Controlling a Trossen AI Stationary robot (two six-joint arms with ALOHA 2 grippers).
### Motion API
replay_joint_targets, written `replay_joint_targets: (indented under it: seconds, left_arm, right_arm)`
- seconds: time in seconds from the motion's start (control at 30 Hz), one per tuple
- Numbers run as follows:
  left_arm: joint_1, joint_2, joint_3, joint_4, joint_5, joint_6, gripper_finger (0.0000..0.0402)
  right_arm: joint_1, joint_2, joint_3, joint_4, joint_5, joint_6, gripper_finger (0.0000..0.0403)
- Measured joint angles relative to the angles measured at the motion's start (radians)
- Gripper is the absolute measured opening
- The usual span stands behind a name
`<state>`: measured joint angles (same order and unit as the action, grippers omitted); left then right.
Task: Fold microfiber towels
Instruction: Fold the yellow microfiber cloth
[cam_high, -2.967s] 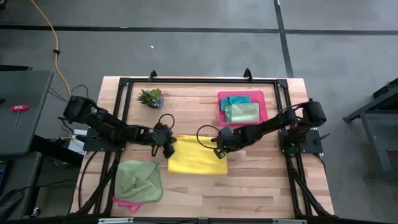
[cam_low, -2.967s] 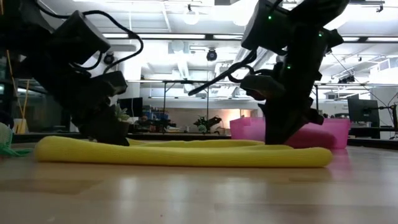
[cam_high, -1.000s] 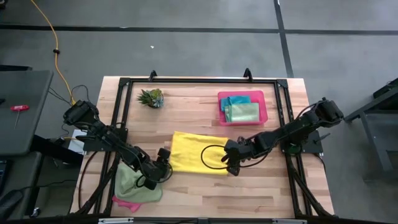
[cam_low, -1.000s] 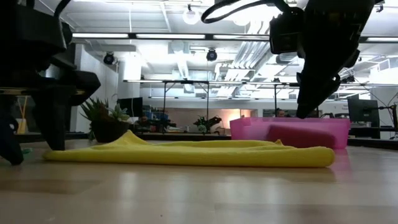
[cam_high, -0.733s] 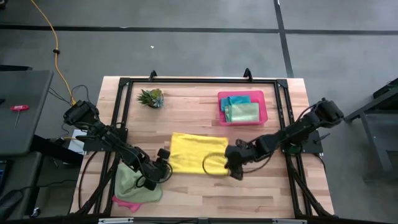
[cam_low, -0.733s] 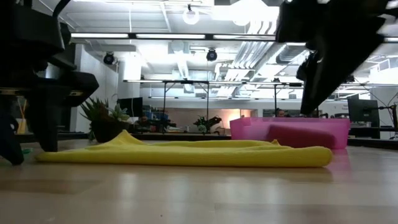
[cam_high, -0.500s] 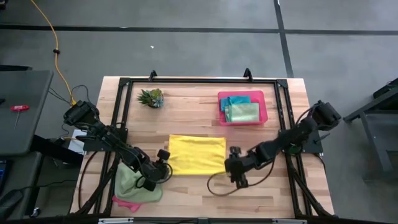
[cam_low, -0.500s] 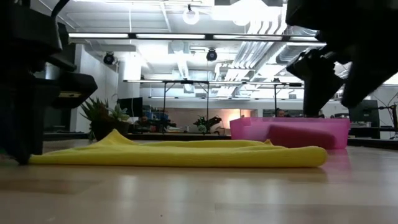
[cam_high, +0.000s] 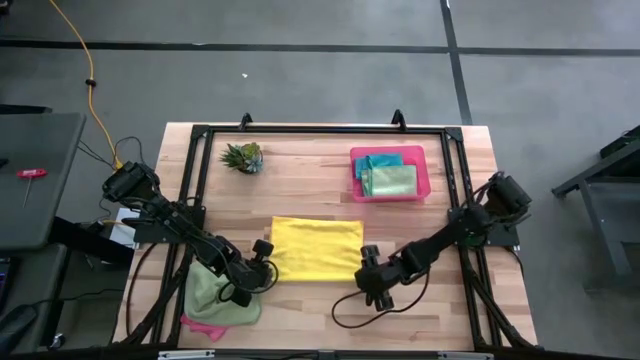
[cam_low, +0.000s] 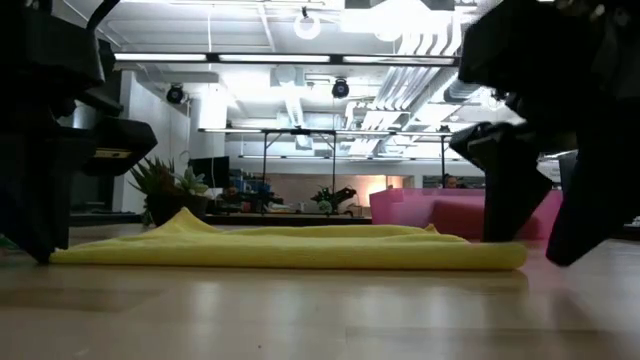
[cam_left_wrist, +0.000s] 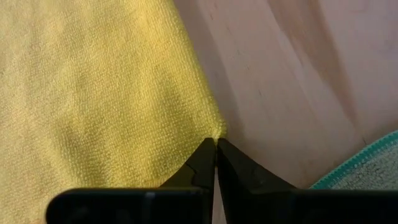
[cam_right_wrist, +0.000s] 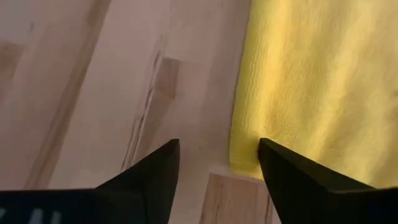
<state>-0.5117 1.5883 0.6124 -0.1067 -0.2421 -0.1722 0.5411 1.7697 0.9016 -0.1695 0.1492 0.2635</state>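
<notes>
A: The yellow towel (cam_high: 317, 249) is lying flat in the middle of the tabletop (cam_high: 430, 310), and the left tool (cam_high: 262, 278) is sitting at its seven o'clock corner, fingers pressed together and pinching the very tip of the cloth.

B: And the right tool (cam_high: 371, 288) is sitting at the five o'clock corner with its fingers spread, straddling the edge but not gripping it yet.

A: So to do this well, I'd say the right one needs to be closing on that corner before either arm lifts. Lifting one side alone would be dragging the towel crooked.

B: Agreed. Then both corners should be rising together and travelling toward twelve o'clock, keeping the edge taut.

A: Off at eight o'clock, the crumpled green towel (cam_high: 222, 292) is lying just beside the left tool, a pink one (cam_high: 200, 327) under it. The lift should be steering clear of those.

B: And the pink tray (cam_high: 418, 187) at one o'clock is holding the folded ones (cam_high: 388, 177).
</notes>
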Motion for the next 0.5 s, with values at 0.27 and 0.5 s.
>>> replay_joint_targets:
  seconds: [0.27, 0.5]
  left_arm:
    - [0.000, 0.000, 0.000, -0.006, -0.001, -0.009, 0.0002]
    - [0.003, 0.000, 0.000, -0.018, 0.007, -0.043, 0.0002]
  right_arm:
    - [0.003, 0.047, 0.004, 0.029, 0.016, 0.099, 0.0160]
    - [0.001, 0.050, 0.003, 0.026, 0.030, 0.169, 0.0048]
